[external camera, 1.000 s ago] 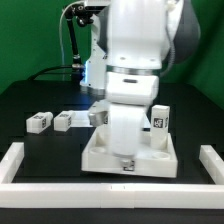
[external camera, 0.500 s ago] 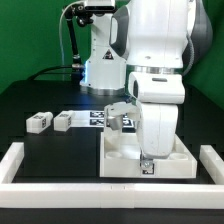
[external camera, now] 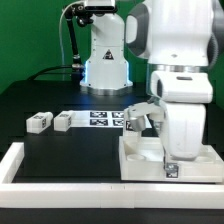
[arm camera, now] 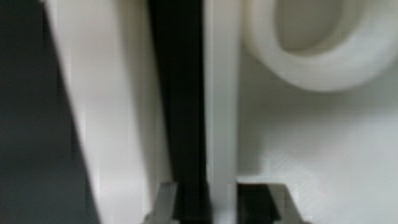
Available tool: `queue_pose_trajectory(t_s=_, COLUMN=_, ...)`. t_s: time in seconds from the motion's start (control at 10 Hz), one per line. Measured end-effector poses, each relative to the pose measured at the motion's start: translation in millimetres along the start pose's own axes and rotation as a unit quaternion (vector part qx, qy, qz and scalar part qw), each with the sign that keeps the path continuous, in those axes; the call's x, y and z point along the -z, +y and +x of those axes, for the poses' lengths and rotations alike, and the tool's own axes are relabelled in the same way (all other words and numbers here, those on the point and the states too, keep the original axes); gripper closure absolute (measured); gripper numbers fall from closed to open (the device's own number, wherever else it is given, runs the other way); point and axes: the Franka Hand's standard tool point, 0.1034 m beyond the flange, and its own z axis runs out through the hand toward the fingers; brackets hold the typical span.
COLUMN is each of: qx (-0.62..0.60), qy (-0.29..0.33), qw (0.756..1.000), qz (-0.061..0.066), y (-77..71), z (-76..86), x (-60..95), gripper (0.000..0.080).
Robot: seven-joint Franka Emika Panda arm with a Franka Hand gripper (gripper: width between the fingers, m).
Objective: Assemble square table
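The white square panel (external camera: 141, 161) lies on the black table at the exterior view's right, and a tag (external camera: 170, 169) shows on its front edge. My gripper (external camera: 169, 150) points straight down over that front edge, a fingertip showing below the hand. In the wrist view my gripper (arm camera: 215, 206) is shut on the panel's raised rim (arm camera: 221, 100), with a round corner socket (arm camera: 327, 40) beside it. One tagged leg block (external camera: 137, 118) stands at the panel's far corner. Two loose leg blocks (external camera: 38, 122) (external camera: 64, 120) lie at the left.
The marker board (external camera: 103, 119) lies flat behind the panel. Long white bars frame the table at the left (external camera: 10, 164), the front (external camera: 70, 191) and the right (external camera: 216, 160). The robot base (external camera: 103, 55) stands at the back.
The arm has slid the panel toward the exterior view's right, close to the right bar. The leg block on its far corner moved along with it. The two loose blocks stayed put.
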Motion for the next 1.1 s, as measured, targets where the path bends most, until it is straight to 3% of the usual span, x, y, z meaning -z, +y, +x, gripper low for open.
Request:
queue_pose_trajectory(t_s=0.6, qx=0.014, qy=-0.012, qw=1.000, qz=-0.004, y=7.7, z=-1.1, x=-7.4, gripper=0.0741)
queue_pose_trajectory(t_s=0.7, qx=0.014, qy=-0.012, qw=1.000, qz=-0.004, y=7.6, z=-1.3, x=-7.6, gripper=0.0562)
queue_pose_trajectory(t_s=0.8, qx=0.013, qy=-0.012, qw=1.000, qz=-0.004, y=7.6, z=-1.7, x=-7.7, gripper=0.0562)
queue_pose_trajectory(t_s=0.9, qx=0.013, qy=-0.012, qw=1.000, qz=-0.004, y=7.5, z=-1.9, x=-7.8, gripper=0.0365)
queue_pose_trajectory(t_s=1.0, qx=0.013, qy=-0.012, qw=1.000, qz=-0.004, y=7.5, z=-2.1, x=-7.9, gripper=0.0235)
queue_pose_trajectory(t_s=1.1, qx=0.013, qy=-0.012, qw=1.000, qz=-0.004, y=7.5, z=-2.3, x=-8.0, gripper=0.0235)
